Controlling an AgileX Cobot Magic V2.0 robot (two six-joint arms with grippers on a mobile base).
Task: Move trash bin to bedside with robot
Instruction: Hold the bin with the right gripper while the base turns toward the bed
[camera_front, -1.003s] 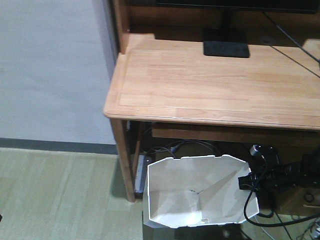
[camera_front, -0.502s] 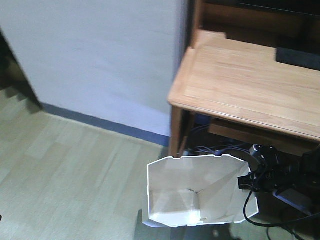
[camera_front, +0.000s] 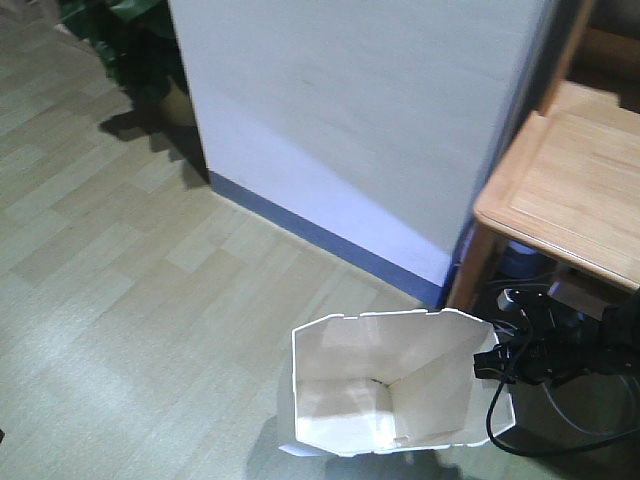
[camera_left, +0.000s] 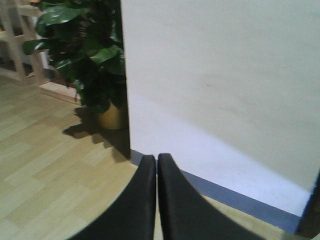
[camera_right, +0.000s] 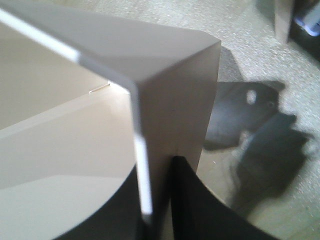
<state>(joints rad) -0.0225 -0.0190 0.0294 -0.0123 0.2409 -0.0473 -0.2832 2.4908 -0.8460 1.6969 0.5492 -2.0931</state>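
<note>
Far left in the left wrist view, a light wooden rack (camera_left: 17, 35), then a dark leafy plant (camera_left: 85, 50) in a golden pot (camera_left: 112, 116) on the pale plank floor (camera_left: 45, 170), just beside the edge of a white wall (camera_left: 225, 75). Low in that same view, the left tool (camera_left: 156, 167), black fingers (camera_left: 142, 200) pressed together with only a thin line between, pinching nothing, pointing toward the blue-grey skirting strip (camera_left: 240, 199) at the foot of the wall. In the front view, the same plant at upper left, open floor below, then the wall. Low in the middle, the trash bin (camera_front: 340, 375): white, mouth open upward, rim with cut corners, inside walls narrowing to the bottom, placed over the floor in front of the wall and just left of the counter (camera_front: 570, 195). Not resting on the floor but lifted. At the right rim of the bin, the right tool (camera_front: 488, 362), black, at the end of a slender black arm (camera_front: 575, 355), with a black cable (camera_front: 493, 425) looping down beside the bin wall. Close up from the right wrist view, this tool (camera_right: 159, 200) pinching the thin bin wall near a corner, one finger (camera_right: 122, 225) inside, the other outside. Farther right, a dark shadow (camera_right: 255, 135) on the floor, and in the front view the light wooden corner of the counter.
</note>
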